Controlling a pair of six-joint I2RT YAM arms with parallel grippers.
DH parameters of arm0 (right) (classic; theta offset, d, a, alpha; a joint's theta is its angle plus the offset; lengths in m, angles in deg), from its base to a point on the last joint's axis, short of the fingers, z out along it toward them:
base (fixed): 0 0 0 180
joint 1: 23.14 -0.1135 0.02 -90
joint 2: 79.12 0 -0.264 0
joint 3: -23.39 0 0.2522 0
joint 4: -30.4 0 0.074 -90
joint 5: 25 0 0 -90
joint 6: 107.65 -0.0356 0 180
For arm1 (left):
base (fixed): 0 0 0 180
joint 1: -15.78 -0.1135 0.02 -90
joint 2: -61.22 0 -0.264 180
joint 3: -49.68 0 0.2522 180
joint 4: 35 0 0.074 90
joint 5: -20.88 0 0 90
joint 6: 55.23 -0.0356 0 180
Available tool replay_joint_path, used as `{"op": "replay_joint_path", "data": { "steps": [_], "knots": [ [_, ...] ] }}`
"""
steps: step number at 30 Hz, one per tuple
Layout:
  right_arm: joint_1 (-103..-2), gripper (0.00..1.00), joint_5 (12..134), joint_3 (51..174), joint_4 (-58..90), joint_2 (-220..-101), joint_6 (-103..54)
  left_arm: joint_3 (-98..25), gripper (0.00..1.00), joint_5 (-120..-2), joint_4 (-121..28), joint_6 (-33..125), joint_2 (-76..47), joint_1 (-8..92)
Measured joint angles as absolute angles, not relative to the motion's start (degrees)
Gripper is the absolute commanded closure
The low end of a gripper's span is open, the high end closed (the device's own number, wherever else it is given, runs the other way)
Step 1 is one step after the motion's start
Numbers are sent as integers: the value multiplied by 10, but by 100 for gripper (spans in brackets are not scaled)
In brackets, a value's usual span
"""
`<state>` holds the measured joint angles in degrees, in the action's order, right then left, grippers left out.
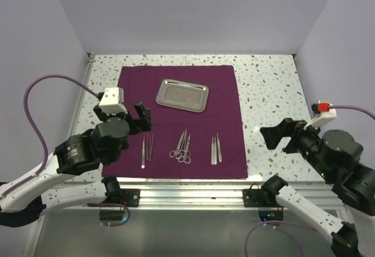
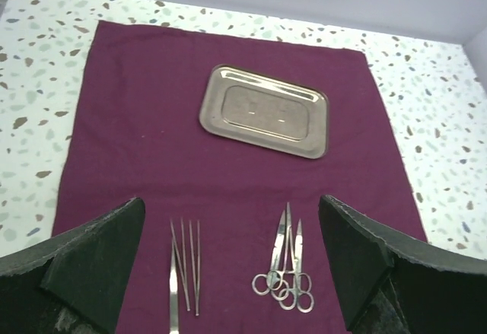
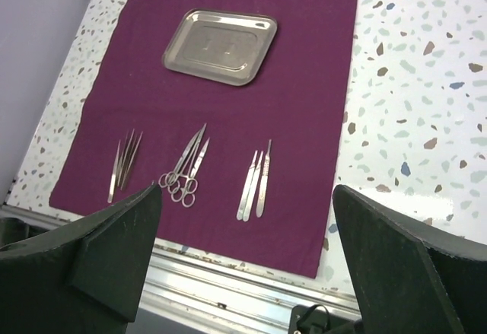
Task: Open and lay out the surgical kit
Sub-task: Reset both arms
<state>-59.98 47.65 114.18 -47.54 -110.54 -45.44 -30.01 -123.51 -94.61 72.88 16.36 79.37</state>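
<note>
The surgical kit lies spread out: a dark purple cloth (image 1: pixel 222 93) flat on the table, with a shiny steel tray (image 1: pixel 182 95) on its far half. Along its near edge lie tweezers (image 1: pixel 146 148), ring-handled scissors (image 1: pixel 182 147) and slim flat handles (image 1: pixel 216 150). My left gripper (image 1: pixel 123 119) hangs open over the cloth's near left corner, holding nothing. My right gripper (image 1: pixel 280 137) is open off the cloth's right side, empty. The left wrist view shows the tray (image 2: pixel 265 111), tweezers (image 2: pixel 186 269) and scissors (image 2: pixel 287 269) ahead of the open left gripper (image 2: pixel 232 205). The right wrist view shows the cloth (image 3: pixel 304 83) beyond the open right gripper (image 3: pixel 247 191).
The speckled tabletop (image 1: pixel 269 87) surrounds the cloth, with pale walls on three sides. An aluminium rail (image 1: pixel 187 195) runs along the near edge between the arm bases. A purple cable (image 1: pixel 35 105) loops at the left.
</note>
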Motion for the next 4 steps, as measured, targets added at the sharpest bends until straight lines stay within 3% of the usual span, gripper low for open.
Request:
{"op": "replay_joint_path", "data": {
  "steps": [4],
  "knots": [
    [-600, 2, 476, 1149, -461, -1136, -446, -298, 0, -1253, -969, 729, 164, 794]
  ]
}}
